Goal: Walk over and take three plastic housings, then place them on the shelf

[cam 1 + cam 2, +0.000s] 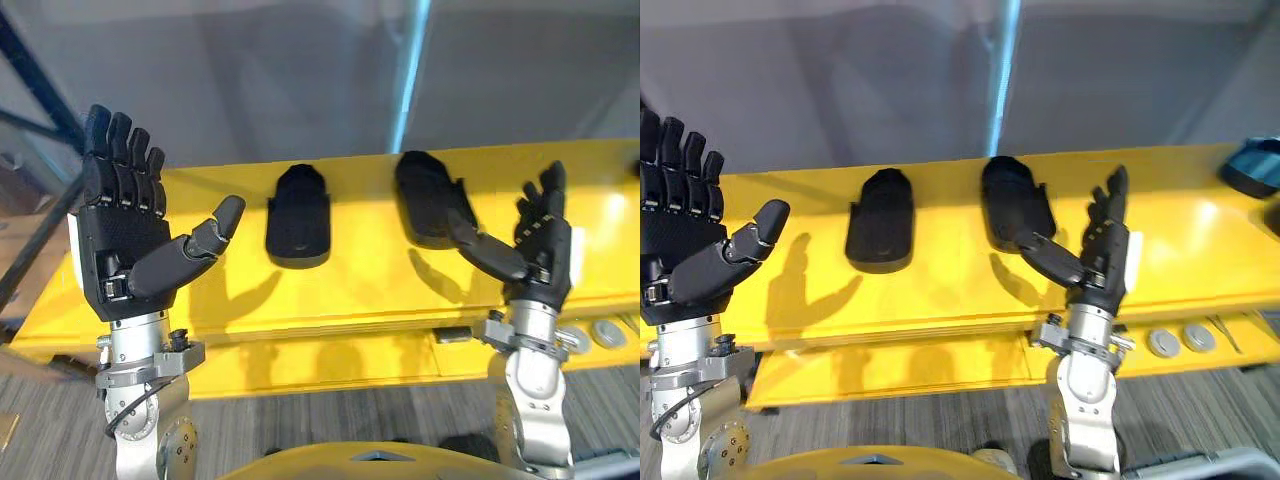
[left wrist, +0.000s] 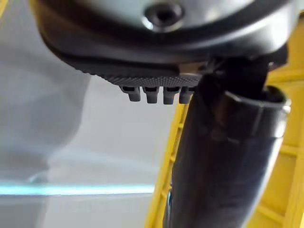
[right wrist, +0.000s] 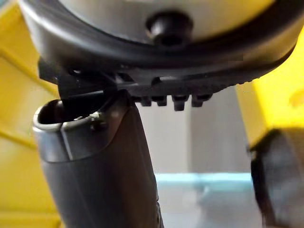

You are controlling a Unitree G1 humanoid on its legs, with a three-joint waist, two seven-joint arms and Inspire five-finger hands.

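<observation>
Head eyes look down, share yellow shelf (image 1: 360,290); wrist cameras close-up.

In front of you runs a long yellow shelf (image 1: 370,290). A black housing (image 1: 298,215) lies on its top, and a second black housing (image 1: 430,195) lies to the right of it, the two apart. A dark blue object (image 1: 1252,165) sits at the far right end. Two grey discs (image 1: 1164,343) (image 1: 1199,338) rest on the lower ledge.

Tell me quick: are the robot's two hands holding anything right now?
Left hand: open, fingers straight up, holding nothing.
Right hand: open, fingers straight up, holding nothing.
</observation>
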